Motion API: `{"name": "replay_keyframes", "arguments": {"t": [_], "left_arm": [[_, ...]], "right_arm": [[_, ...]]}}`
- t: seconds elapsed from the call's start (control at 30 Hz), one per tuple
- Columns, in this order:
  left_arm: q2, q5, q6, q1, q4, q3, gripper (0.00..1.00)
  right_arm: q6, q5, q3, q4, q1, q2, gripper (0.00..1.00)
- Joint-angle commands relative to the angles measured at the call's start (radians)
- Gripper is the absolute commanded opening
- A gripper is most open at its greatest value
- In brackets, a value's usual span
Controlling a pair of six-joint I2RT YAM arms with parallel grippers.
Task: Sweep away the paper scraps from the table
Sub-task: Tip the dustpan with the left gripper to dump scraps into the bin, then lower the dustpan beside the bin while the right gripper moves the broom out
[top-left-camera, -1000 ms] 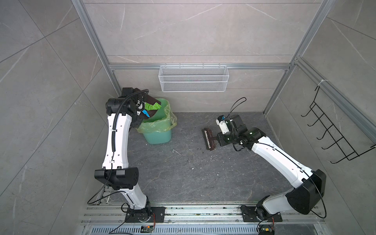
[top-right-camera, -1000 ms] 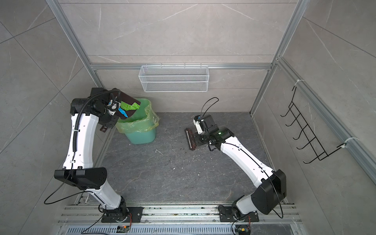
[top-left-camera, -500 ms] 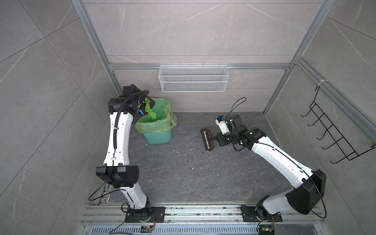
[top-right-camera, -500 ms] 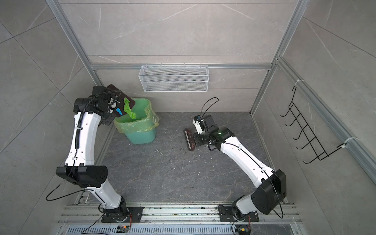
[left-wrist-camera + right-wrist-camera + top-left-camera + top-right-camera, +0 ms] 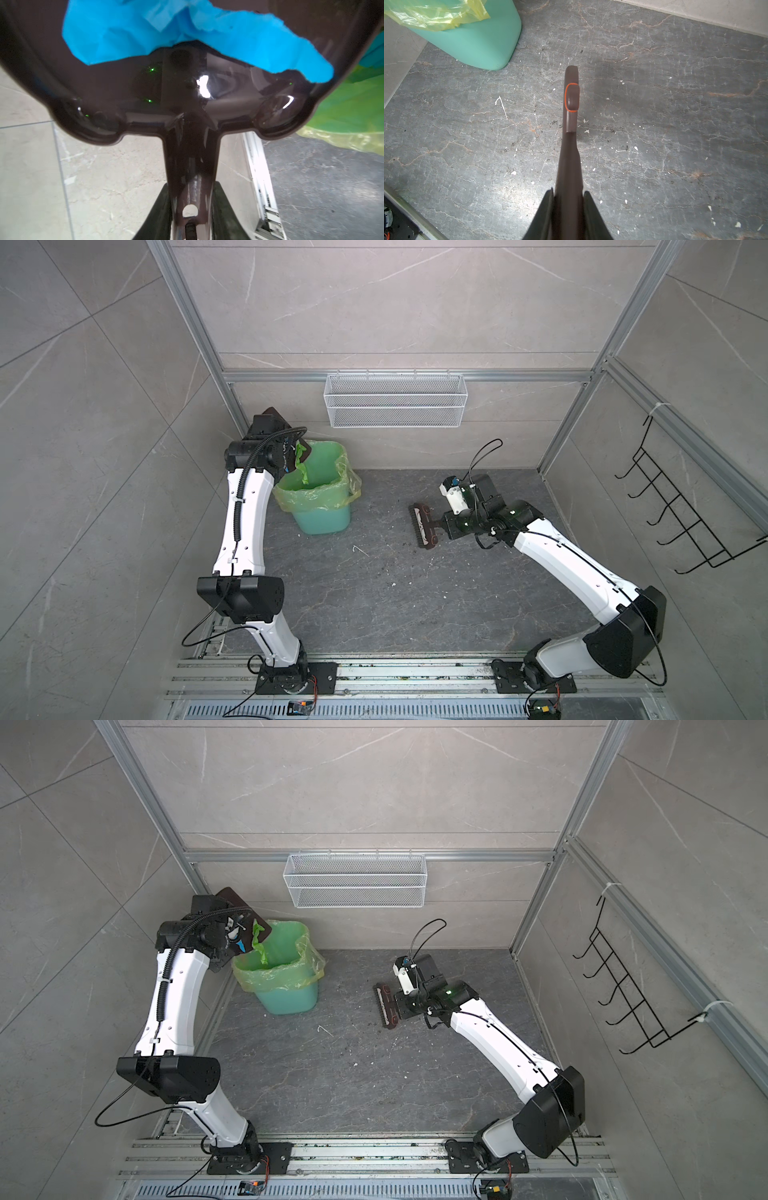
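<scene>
The scraps (image 5: 187, 35) sit in the pan (image 5: 145, 99), tipped mouth-down over the lined bin (image 5: 322, 520), a green one (image 5: 302, 466) hanging off its lip above the opening. The left jaws clamp narrowly on the pan's handle (image 5: 190, 166), and we judge a steeper tilt along that axis would shed the blue one (image 5: 116, 37). The right jaws, shut on the brush (image 5: 423, 526), hover well apart over the counter (image 5: 415, 605).

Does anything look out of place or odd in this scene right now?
A blue paper scrap sits inside the tipped dustpan, and a green scrap hangs at its lip above the bin. Tiny white crumbs litter the table.
</scene>
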Motion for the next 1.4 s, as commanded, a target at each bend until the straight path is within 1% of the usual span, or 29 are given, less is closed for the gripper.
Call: {"name": "replay_keyframes", "arguments": {"t": [0.0,0.17,0.27,0.43,0.6,0.7,0.87,1.07,1.2,1.3,1.37], "left_arm": [[-0.030,-0.080,0.104,-0.009,0.115,-0.043,0.00],[-0.049,-0.104,0.180,-0.020,0.187,-0.058,0.00],[-0.069,-0.129,0.247,-0.032,0.266,-0.097,0.00],[-0.095,-0.154,0.330,-0.040,0.348,-0.141,0.00],[-0.140,-0.190,0.497,-0.051,0.532,-0.239,0.00],[-0.154,-0.193,0.543,-0.054,0.578,-0.252,0.00],[-0.172,-0.195,0.576,-0.054,0.594,-0.283,0.00],[-0.185,-0.193,0.555,-0.054,0.576,-0.318,0.00],[-0.186,-0.195,0.548,-0.054,0.576,-0.313,0.00],[-0.187,-0.195,0.525,-0.055,0.559,-0.296,0.00],[-0.187,-0.181,0.477,-0.062,0.499,-0.271,0.00]], "right_arm": [[-0.006,-0.014,0.029,0.015,-0.003,-0.030,0.00],[-0.009,-0.032,0.029,0.022,-0.003,-0.027,0.00],[-0.009,-0.034,0.030,0.027,-0.001,-0.027,0.00],[-0.011,-0.033,0.024,0.026,-0.003,-0.033,0.00],[-0.019,-0.022,-0.003,0.032,-0.003,-0.058,0.00],[-0.023,-0.019,-0.019,0.037,-0.003,-0.074,0.00],[-0.027,-0.019,-0.027,0.038,-0.003,-0.080,0.00],[-0.032,-0.019,-0.029,0.036,-0.003,-0.082,0.00],[-0.036,-0.013,-0.031,0.033,-0.002,-0.090,0.00],[-0.035,-0.008,-0.034,0.037,-0.003,-0.101,0.00],[-0.034,-0.008,-0.036,0.045,-0.003,-0.105,0.00]]}}
